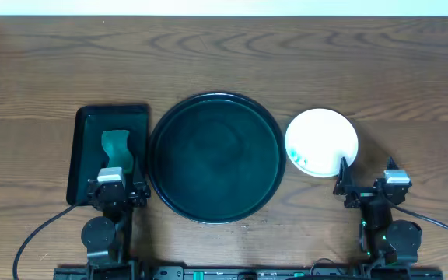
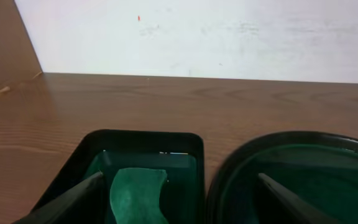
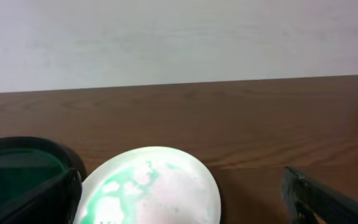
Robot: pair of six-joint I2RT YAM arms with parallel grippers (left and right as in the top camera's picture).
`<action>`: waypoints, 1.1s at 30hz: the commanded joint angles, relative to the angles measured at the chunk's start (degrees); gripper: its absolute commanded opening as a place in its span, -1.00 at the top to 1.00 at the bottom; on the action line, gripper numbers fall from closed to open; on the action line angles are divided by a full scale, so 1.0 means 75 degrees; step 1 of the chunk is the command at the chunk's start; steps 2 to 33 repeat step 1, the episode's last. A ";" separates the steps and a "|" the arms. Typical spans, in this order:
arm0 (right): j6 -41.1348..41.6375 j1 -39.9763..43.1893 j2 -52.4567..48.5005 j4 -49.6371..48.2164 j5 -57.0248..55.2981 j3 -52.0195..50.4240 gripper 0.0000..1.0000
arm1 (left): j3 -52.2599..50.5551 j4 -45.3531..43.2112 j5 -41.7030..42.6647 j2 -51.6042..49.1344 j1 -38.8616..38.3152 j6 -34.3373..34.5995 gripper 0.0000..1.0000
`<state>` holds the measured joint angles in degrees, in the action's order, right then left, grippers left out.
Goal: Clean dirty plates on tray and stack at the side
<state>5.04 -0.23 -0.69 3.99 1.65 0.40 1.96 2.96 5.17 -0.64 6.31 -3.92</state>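
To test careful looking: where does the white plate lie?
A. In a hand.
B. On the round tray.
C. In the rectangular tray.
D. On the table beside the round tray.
D: the white plate lies on the wooden table, just outside the round tray.

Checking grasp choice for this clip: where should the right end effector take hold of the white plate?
Probably the near rim of the white plate, coming in low from where the right end effector sits: it lies flat and shallow, so only the edge offers a pinch.
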 commanded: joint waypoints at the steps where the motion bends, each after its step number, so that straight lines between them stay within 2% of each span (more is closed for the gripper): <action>1: 0.0085 -0.0038 0.0050 0.0029 0.0041 -0.0012 -0.99 | -0.0230 0.0093 -0.0067 0.0047 -0.0032 -0.0105 -0.49; 33: 0.0085 -0.0038 0.0050 0.0029 0.0041 -0.0012 -0.99 | -0.0230 0.0093 -0.0067 0.0047 -0.0032 -0.0105 -0.49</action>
